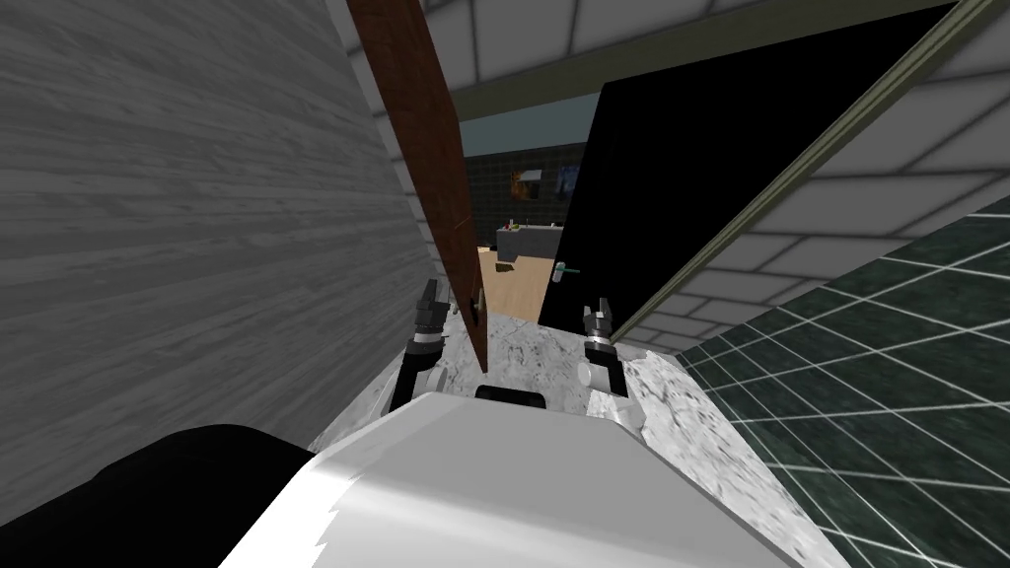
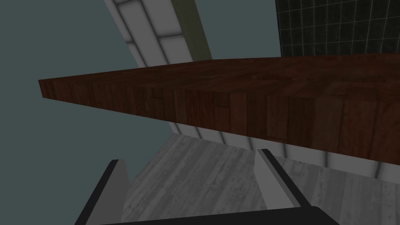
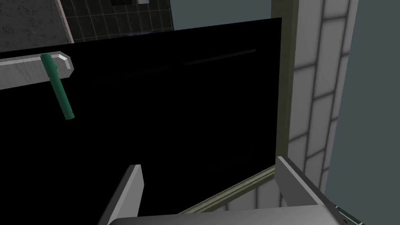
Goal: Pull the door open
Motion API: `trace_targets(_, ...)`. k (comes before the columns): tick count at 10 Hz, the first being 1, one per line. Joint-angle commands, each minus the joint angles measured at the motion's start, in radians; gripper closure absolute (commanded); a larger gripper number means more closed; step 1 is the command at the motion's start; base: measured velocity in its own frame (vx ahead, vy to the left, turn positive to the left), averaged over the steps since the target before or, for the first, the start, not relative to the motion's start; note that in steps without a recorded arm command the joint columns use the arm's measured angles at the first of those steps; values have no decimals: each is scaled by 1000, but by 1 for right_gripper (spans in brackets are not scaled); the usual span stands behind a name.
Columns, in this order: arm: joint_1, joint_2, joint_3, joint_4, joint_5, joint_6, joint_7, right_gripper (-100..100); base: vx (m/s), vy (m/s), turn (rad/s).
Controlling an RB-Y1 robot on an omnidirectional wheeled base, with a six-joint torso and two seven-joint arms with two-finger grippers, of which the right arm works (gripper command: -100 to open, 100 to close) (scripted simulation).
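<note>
Both hands (image 2: 190, 157) (image 3: 209, 163) spread; handle (image 3: 58, 86) seemingly untouched.

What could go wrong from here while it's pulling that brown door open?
1. The left gripper is open near the edge of the brown door, gripping nothing, so a pull might slip off.
2. The right gripper is open, facing the black door, with the green handle off to one side; moving forward could bump the panel.
</note>
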Motion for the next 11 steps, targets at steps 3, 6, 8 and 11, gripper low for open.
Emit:
trace_targets(3,-50,-24,-6,103,-58,0,40,-100,64,-35,92)
trace_targets(6,-90,-43,-11,176,-103,-2,68,-100,63,-48,93)
trace_targets(8,-110,-53,-14,218,-125,-3,82,-100,68,-38,108)
trace_targets(11,-170,-82,-21,318,-192,-6,125,-100,61,-51,125)
